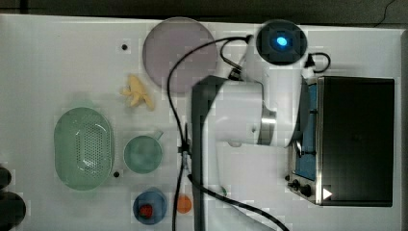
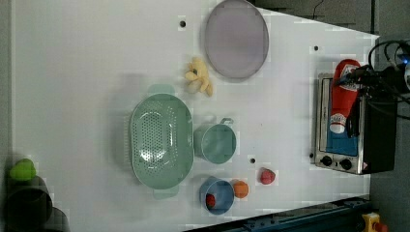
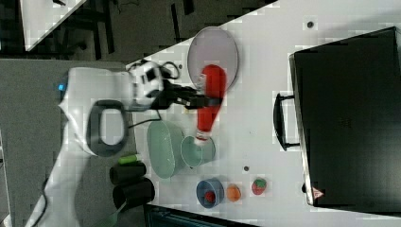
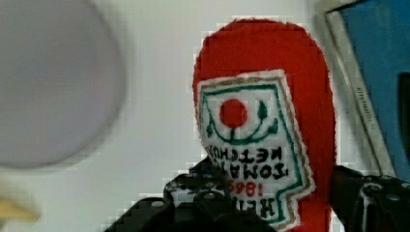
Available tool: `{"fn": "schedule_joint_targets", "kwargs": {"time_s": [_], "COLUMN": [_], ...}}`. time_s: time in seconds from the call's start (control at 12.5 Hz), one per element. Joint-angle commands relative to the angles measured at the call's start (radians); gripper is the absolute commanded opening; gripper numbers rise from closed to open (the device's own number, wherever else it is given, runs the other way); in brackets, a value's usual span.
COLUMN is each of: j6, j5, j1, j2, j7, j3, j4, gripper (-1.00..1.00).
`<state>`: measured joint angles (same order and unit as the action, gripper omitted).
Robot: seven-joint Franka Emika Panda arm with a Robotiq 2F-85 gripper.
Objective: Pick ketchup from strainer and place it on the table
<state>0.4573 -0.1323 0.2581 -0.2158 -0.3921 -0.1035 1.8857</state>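
Holding the ketchup aloft, clear of the strainer

Gripping the ketchup bottle (image 3: 210, 101) partway along its red body, the gripper (image 3: 201, 100) has its jaws parted about halfway and pressed against the bottle's two sides; in the wrist view the black fingers (image 4: 360, 198) sit either side of the bottle (image 4: 270, 125), whose white label reads upside down. The bottle hangs in the air off the white surface (image 1: 62, 62), lifted on the end of the white Panda arm (image 3: 94, 113).

In the right view it overlaps the grey-lilac round plate (image 3: 213, 49) and reaches toward the small green cup (image 3: 196, 151). In the left view the ketchup (image 2: 343, 96) shows in front of the toaster oven (image 2: 348, 125), near the left view's right edge, well apart from the strainer (image 2: 162, 140).

The pale green strainer (image 1: 84, 147) sits on the surface with only its perforated bottom showing inside. Just beside it, on the top view's right, stands the green cup (image 1: 143, 154). Near the top view's lower edge a blue bowl (image 1: 150, 208) holds a small red item, with an orange one (image 1: 184, 204) just beside it. A yellow plush toy (image 1: 138, 92) lies between the strainer and the plate (image 1: 180, 53). In the left view a red strawberry-like toy (image 2: 266, 176) rests near the oven's knobs.
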Motion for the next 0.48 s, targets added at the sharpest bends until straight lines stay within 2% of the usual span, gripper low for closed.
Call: {"fn": "schedule_joint_targets", "kwargs": {"time_s": [0.08, 0.48], "j6": [0.131, 0.321], "j5": [0.011, 0.011], "j1": [-0.034, -0.038], "j2": [0.024, 0.020], "j7": [-0.061, -0.061], "j3": [-0.030, -0.047], "j4": [0.113, 0.319], "gripper": [0.19, 0.19]}}
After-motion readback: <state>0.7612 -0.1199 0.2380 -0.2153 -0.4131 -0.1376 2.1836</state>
